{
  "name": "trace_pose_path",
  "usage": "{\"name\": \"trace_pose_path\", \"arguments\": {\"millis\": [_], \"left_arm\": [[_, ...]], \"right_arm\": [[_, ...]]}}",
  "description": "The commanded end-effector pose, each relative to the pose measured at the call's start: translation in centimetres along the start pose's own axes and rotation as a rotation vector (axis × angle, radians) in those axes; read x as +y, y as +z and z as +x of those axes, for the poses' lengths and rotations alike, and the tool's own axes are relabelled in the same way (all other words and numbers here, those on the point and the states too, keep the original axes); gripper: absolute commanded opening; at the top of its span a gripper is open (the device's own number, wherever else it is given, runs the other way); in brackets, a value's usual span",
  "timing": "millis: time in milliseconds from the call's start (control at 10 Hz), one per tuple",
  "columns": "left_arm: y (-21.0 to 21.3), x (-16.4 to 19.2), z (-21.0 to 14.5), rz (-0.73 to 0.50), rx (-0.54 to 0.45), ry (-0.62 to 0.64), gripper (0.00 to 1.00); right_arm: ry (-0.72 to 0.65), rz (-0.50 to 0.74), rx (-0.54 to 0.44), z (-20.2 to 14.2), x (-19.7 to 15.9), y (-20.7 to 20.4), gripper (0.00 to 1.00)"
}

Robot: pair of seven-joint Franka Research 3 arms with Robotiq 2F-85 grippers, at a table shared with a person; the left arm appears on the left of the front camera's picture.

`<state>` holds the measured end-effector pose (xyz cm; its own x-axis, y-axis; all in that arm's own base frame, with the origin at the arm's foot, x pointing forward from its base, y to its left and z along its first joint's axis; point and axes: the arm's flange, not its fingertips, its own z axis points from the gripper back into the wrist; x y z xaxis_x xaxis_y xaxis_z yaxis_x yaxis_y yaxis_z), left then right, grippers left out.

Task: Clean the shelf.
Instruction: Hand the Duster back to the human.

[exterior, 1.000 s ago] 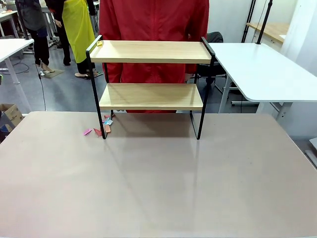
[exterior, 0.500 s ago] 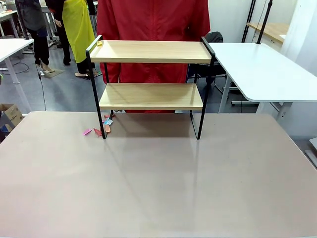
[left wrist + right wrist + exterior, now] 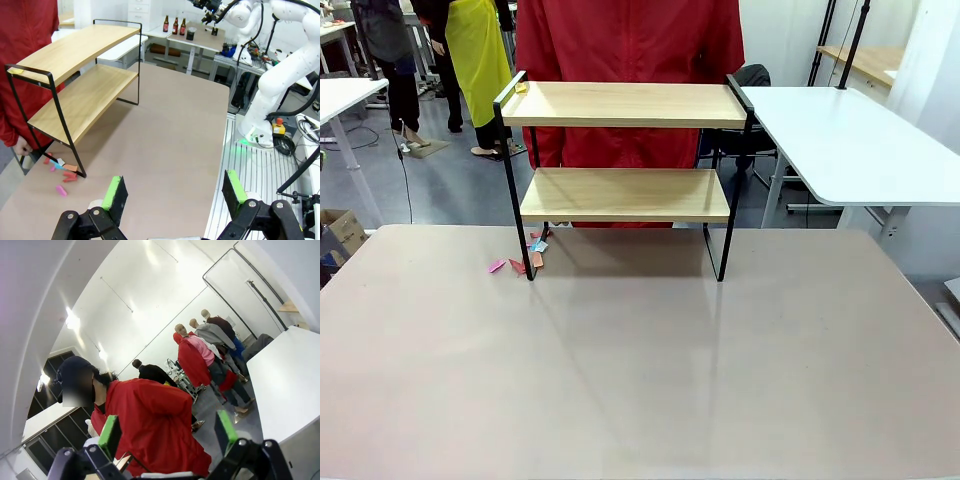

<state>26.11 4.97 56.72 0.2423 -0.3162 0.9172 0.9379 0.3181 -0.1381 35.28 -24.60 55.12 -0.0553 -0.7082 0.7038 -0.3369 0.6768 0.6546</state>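
Note:
The shelf [image 3: 625, 150] stands at the table's far side, with two light wooden boards in a thin black frame. A small yellow scrap [image 3: 522, 88] lies at the left end of its top board. Coloured paper scraps [image 3: 525, 258] are scattered on the table by its front left leg. In the left wrist view the shelf [image 3: 75, 65] is up and to the left, the scraps [image 3: 60, 170] at its foot. My left gripper [image 3: 174, 190] hangs open above the table, well clear of both. My right gripper [image 3: 167, 432] is open and holds nothing, facing a person in a red jacket [image 3: 155, 425].
The person in red [image 3: 630, 40] stands just behind the shelf, one hand [image 3: 22, 146] low beside its leg. A white table [image 3: 850, 140] adjoins at the far right. Broad bare tabletop [image 3: 640, 370] lies in front of the shelf. A white robot arm [image 3: 285, 70] rises past the table's edge.

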Motion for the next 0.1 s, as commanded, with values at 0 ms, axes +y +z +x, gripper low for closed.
{"name": "trace_pose_path", "arguments": {"millis": [0], "left_arm": [[-0.22,0.09,0.26,-0.004,-0.023,-0.016,1.0]], "right_arm": [[0.027,-0.012,0.001,-0.17,0.12,0.12,1.0]]}}
